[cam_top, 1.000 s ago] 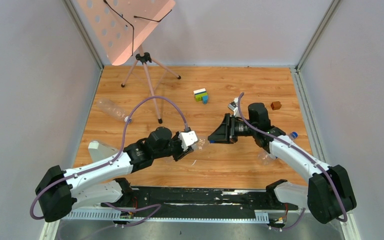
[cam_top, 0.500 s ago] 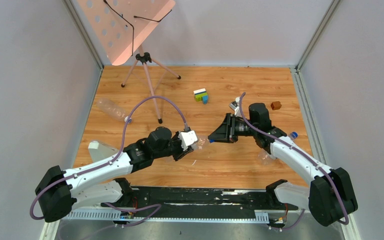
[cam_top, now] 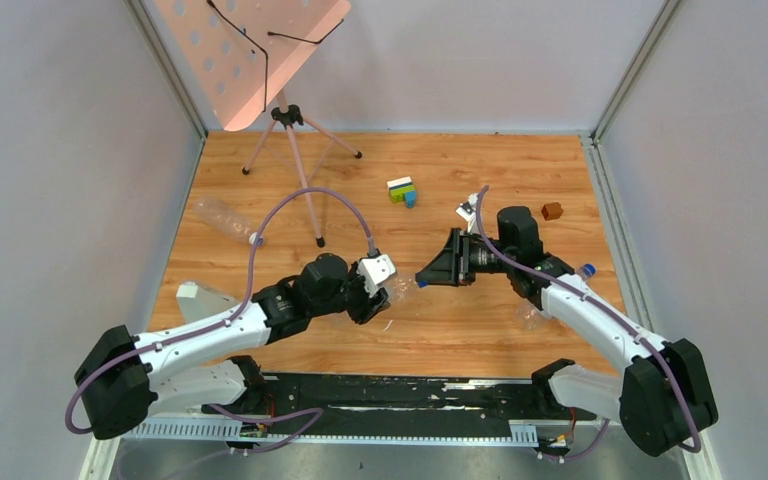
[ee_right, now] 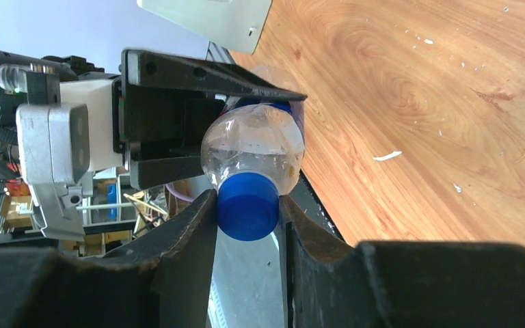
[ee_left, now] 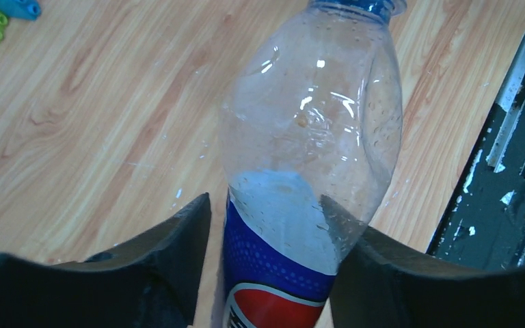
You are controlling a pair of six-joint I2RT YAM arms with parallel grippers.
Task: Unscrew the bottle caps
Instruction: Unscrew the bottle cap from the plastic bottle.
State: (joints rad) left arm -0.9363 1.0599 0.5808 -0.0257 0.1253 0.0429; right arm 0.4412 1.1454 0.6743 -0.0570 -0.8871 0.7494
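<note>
The dark blue cap (ee_right: pixel 247 210) sits on the end of a clear bottle (ee_left: pixel 311 157) that has a blue wrap. The bottle is up off the wooden table (cam_top: pixel 480 335). It lies sideways in the air over the middle, a bit closer to the near edge. The right gripper (ee_right: pixel 247 201) is closed on the dark blue cap, with one finger touching each side of it. The left gripper (ee_left: pixel 266 205) is partly open around the bottle's body at the blue wrap, and the bottle's side is dented in by one finger. The two grippers face each other with the bottle between them.

A second bottle (cam_top: pixel 220 216) with no wrap lies near the left edge, and its whitish cap (cam_top: pixel 257 240) points toward the middle. A third bottle (cam_top: pixel 533 316) lies near the right edge, partly hidden under the right arm, with its blue cap (cam_top: pixel 587 269) showing. Some toy blocks (cam_top: pixel 402 190) sit toward the far edge. A small brown cube (cam_top: pixel 552 211) sits toward the far right corner. A stand (cam_top: pixel 285 118) with thin legs is near the far left corner.
</note>
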